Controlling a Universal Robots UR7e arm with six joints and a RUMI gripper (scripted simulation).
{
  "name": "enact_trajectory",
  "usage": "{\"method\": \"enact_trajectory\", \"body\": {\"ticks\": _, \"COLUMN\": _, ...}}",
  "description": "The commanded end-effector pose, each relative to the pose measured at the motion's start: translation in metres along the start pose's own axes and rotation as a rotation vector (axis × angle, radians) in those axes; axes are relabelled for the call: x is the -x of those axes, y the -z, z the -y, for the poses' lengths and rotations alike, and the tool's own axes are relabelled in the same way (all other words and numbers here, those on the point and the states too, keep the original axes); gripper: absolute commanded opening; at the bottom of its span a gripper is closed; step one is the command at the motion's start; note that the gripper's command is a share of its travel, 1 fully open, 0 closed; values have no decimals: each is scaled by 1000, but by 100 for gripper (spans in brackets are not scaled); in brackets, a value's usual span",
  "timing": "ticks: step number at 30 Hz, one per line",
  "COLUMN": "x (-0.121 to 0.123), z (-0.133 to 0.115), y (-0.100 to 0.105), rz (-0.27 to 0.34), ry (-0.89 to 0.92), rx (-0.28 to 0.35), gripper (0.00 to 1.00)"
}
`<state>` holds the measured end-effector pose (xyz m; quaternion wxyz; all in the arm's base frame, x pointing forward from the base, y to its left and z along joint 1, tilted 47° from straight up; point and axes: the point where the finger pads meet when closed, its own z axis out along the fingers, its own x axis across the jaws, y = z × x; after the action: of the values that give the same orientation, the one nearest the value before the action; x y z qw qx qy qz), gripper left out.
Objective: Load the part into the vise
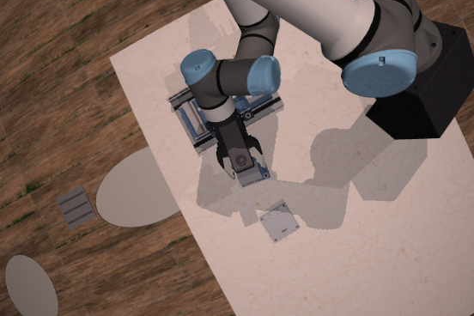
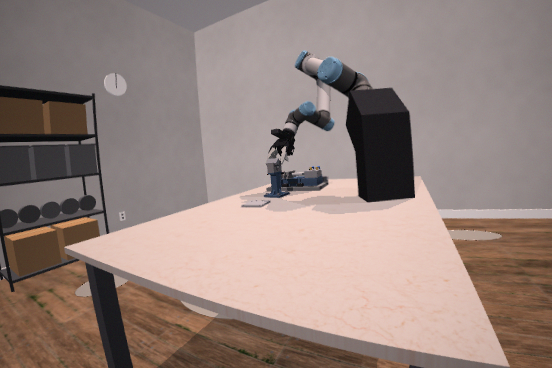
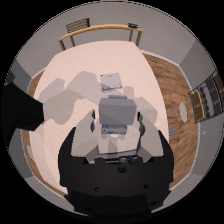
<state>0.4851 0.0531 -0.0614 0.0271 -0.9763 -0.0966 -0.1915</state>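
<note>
The gripper (image 1: 240,159) hangs over the V-block (image 1: 263,173), pointing down, at the end of the arm (image 1: 232,75). Its jaws stand approx. half open and grip nothing. In the wrist view the part (image 3: 116,111), a plain grey block, sits in the gap between the two black fingers, w/ daylight on both sides. Contact w/ the pads can't be seen there.

The part rests on top of the V-block (image 3: 114,131), whose blue-grey edge shows just below it in that view. From the exterior cam the part (image 2: 273,165) sits atop the blue V-block (image 2: 275,188), w/ the gripper (image 2: 281,149) just above it. Which way the slot faces can't be told: too small.

The vise (image 1: 268,106) lies just behind the V-block, partly under the wrist joints. Its rails run across the table (image 1: 343,240). In the exterior view the vise (image 2: 306,180) is low & flat, right of the V-block. Jaws, bars & work stop are too small or covered to make out.

The infeed plate (image 1: 279,221), a small grey square, lies flat on the table near the V-block, on the side away from the vise, not touching it. The arm's black pedestal (image 1: 446,89) stands at the table's far edge.
</note>
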Motion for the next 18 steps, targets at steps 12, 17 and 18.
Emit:
{"method": "enact_trajectory", "body": {"ticks": 12, "x": 0, "z": 0, "y": 0, "rz": -1, "ry": 1, "rx": -29, "gripper": 51}}
{"method": "enact_trajectory", "body": {"ticks": 17, "x": 0, "z": 0, "y": 0, "rz": -1, "ry": 1, "rx": -32, "gripper": 51}}
{"method": "enact_trajectory", "body": {"ticks": 18, "x": 0, "z": 0, "y": 0, "rz": -1, "ry": 1, "rx": -32, "gripper": 51}}
